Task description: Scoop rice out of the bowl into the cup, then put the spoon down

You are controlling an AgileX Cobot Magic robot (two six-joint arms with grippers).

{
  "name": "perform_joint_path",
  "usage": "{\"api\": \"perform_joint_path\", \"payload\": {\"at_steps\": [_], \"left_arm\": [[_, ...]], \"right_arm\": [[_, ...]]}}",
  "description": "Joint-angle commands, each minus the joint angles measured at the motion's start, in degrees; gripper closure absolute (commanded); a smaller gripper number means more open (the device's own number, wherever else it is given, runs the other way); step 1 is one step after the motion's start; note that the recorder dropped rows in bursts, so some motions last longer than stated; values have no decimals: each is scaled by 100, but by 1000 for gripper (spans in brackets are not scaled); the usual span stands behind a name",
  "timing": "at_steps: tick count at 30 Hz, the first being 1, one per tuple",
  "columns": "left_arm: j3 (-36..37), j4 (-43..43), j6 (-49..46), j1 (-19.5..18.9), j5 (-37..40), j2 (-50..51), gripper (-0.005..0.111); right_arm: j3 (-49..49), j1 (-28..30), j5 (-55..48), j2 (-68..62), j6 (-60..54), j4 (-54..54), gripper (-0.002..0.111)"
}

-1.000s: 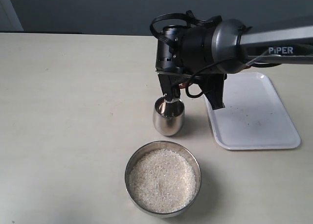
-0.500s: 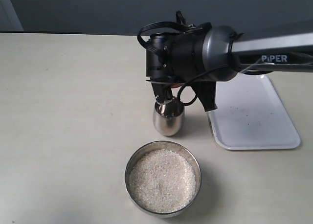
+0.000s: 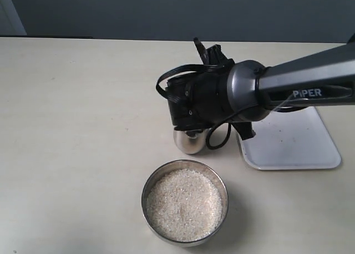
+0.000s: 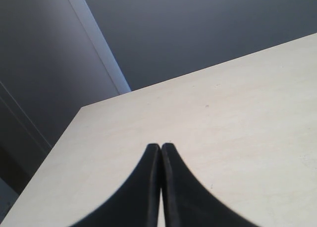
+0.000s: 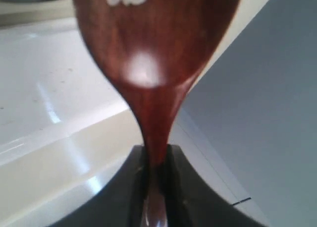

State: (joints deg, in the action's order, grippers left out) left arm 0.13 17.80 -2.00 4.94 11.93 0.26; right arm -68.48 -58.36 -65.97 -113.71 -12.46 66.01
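The wide steel bowl (image 3: 184, 206) sits near the front edge, filled with white rice (image 3: 184, 204). Behind it stands the small steel cup (image 3: 189, 142), mostly covered by my right arm's wrist. My right gripper (image 5: 156, 155) is shut on the slim handle of the red-brown wooden spoon (image 5: 153, 63); a few grains cling to the spoon's head. In the exterior view the spoon and the right gripper's fingers are hidden behind the wrist. My left gripper (image 4: 161, 146) is shut on nothing, over bare table, and is out of the exterior view.
A white tray (image 3: 299, 146) lies to the right of the cup, partly under the right arm (image 3: 288, 90). The beige table (image 3: 77, 126) stretches to the left. A dark wall runs behind the table's far edge.
The right wrist has dropped lower and rolled over the cup, now hiding most of it and the gripper's fingers. Bowl and tray have not moved.
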Motion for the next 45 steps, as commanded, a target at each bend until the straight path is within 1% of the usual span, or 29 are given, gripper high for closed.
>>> {"api": "perform_joint_path", "payload": {"at_steps": [1, 6, 16, 20, 23, 27, 29, 34, 37, 40, 42, 45], "left_arm": [[-13, -23, 36, 32, -30, -26, 106], [-13, -23, 36, 32, -30, -26, 106], [-13, -23, 36, 32, -30, -26, 106], [-13, -23, 36, 32, -30, -26, 106], [-13, -23, 36, 32, -30, -26, 106], [-13, -23, 36, 32, -30, -26, 106], [-13, -23, 36, 32, -19, -26, 106], [-13, -23, 36, 32, -19, -26, 106], [-13, -23, 36, 32, -19, -26, 106], [-13, -23, 36, 32, -19, -26, 106], [-13, -23, 36, 32, -19, -26, 106], [-13, -23, 36, 32, -19, -26, 106]], "right_arm": [[31, -1, 52, 14, 363, 865, 109], [31, -1, 236, 14, 517, 884, 109], [31, -28, 100, 14, 568, 820, 109], [276, -143, 61, 14, 592, 1086, 109], [474, -165, 21, 14, 876, 1387, 109], [548, -165, 33, 14, 968, 1501, 109], [548, -165, 8, 14, 1246, 1678, 109], [612, -231, -143, 14, 1459, 1887, 109], [1081, -431, -165, 14, 2079, 2774, 109], [1274, -439, -240, 14, 2349, 2938, 109], [1356, -439, -399, 14, 2786, 3340, 109], [1356, -439, -375, -3, 2916, 3356, 109]]}}
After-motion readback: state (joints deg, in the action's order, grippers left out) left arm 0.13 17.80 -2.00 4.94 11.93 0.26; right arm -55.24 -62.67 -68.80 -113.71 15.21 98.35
